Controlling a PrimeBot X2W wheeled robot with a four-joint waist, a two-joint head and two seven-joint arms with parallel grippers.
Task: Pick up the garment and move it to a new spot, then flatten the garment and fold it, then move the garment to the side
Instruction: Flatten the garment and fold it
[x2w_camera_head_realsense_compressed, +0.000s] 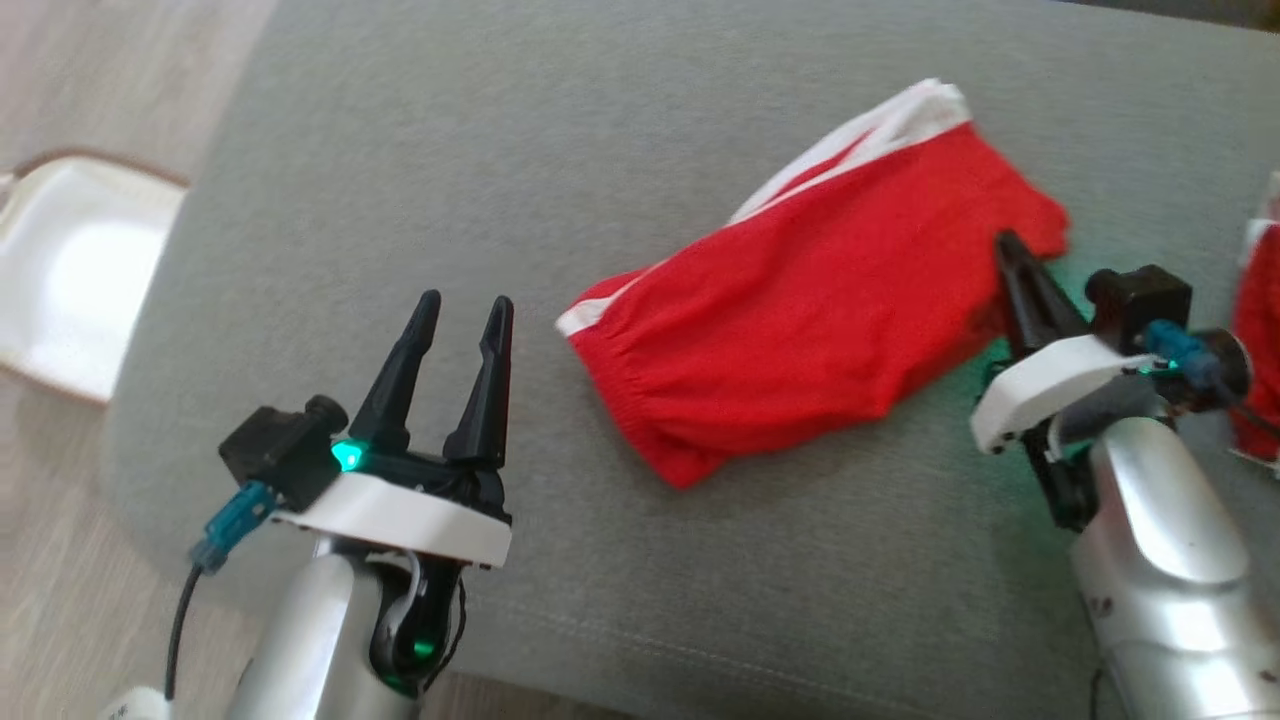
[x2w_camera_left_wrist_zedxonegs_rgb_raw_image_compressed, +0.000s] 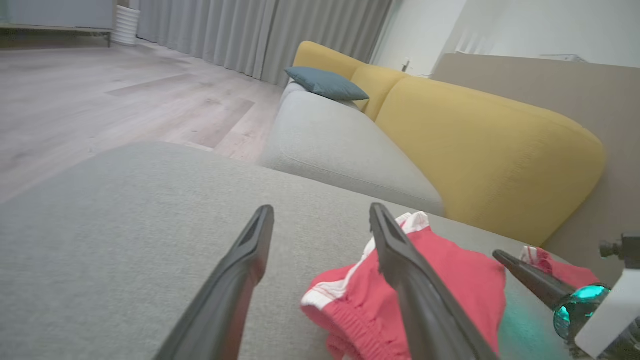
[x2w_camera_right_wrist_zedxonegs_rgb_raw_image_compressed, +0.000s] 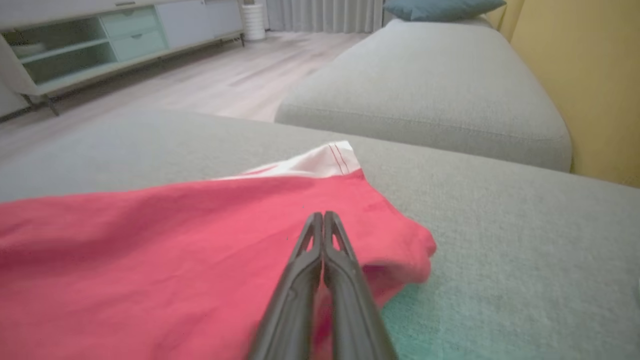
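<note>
- Garment first: you have it lying loosely folded and mostly smooth on the grey cushion, red with white trim, right of centre in the head view, with one white-banded end toward the far side.
- Your left gripper is over bare cushion, near the garment's left end. Its fingers are spread apart with nothing between them, and they are clear of the cloth.
- Your right gripper sits at the garment's right edge with its fingers pressed together. In the right wrist view the tips lie over the red cloth near a rounded corner. You cannot tell from these views whether any cloth is pinched between them.
- A second red piece lies at the right edge of the head view, apart from the garment.
- Beyond the cushion, your left wrist view shows a yellow sofa back, a blue pillow and wood floor.
</note>
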